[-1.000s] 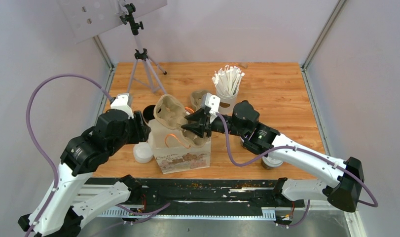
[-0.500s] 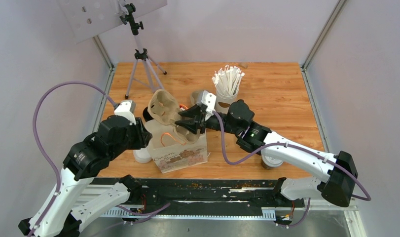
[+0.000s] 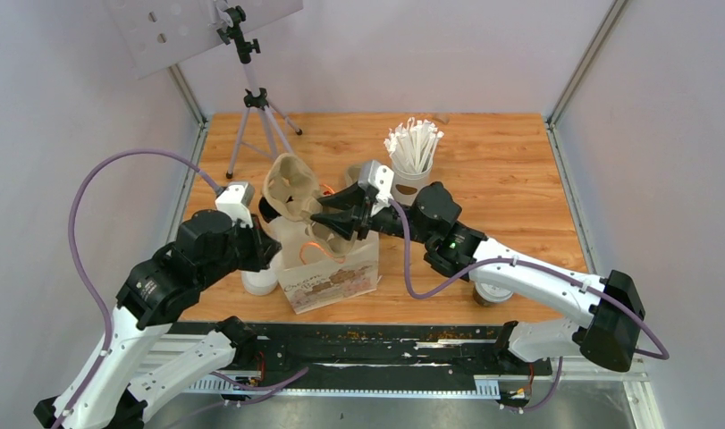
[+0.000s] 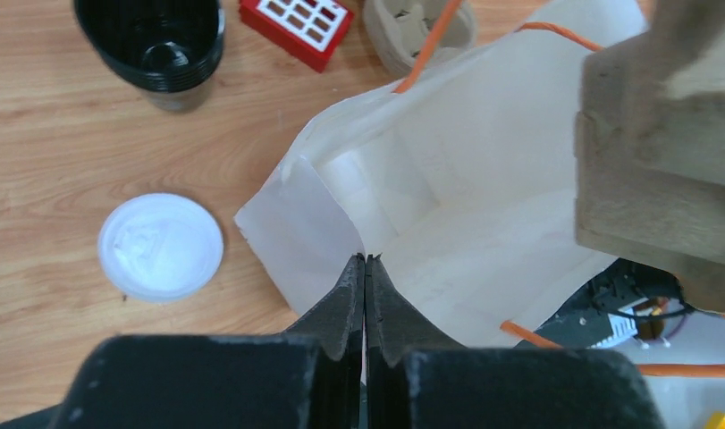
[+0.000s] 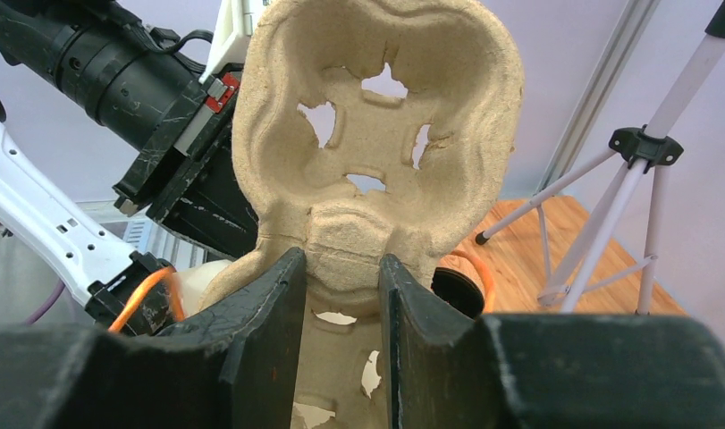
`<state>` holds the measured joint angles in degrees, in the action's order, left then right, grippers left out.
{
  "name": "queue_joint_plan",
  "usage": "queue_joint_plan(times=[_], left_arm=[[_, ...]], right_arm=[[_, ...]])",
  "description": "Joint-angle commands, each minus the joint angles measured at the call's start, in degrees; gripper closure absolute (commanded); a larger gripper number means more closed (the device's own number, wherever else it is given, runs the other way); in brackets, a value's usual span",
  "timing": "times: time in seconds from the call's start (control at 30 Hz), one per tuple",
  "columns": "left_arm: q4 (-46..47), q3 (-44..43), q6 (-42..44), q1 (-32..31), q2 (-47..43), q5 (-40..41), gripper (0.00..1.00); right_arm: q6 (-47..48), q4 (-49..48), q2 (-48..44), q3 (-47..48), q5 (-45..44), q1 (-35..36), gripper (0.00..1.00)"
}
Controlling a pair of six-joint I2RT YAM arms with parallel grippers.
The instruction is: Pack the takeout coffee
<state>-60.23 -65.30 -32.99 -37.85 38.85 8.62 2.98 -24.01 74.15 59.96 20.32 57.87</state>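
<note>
One takeout coffee, a brown cup with a white lid, stands at the front right, half hidden under my right arm. My right gripper is shut on the beige pulp cup tray. It holds the tray tilted on edge above the open white paper bag. My left gripper is shut on the bag's left rim, with paper pinched between its tips. A round white lid sits left of the bag; what is under it does not show.
A stack of black cups and a red block lie behind the bag, beside a second pulp tray. A white cup of paper-wrapped sticks stands at the back. A tripod stands at the back left.
My left gripper has closed onto the bag's rim. My right gripper has carried the tray a little left and back and tipped it more upright over the bag.
</note>
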Motion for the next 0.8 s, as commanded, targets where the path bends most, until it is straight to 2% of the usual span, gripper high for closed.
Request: queue_joint_plan(times=[0.0, 0.23, 0.57, 0.73, 0.77], left_arm=[[7.2, 0.1, 3.2, 0.2, -0.3, -8.0, 1.0], [15.9, 3.2, 3.1, 0.2, 1.4, -19.5, 1.0], [23.2, 5.8, 6.2, 0.2, 2.1, -33.3, 1.0], [19.6, 4.9, 9.2, 0.2, 3.0, -28.4, 0.99], [18.2, 4.2, 9.6, 0.2, 3.1, -25.2, 0.95]], right_arm=[[0.0, -1.6, -2.6, 1.7, -1.7, 0.7, 0.74], [3.4, 3.0, -8.0, -1.8, -5.4, 0.6, 0.74], [11.8, 10.6, -17.0, -8.5, -9.5, 0.6, 0.73], [14.7, 12.7, -19.0, -9.6, -10.0, 0.7, 0.73], [15.0, 12.9, -19.0, -9.8, -9.6, 0.7, 0.73]])
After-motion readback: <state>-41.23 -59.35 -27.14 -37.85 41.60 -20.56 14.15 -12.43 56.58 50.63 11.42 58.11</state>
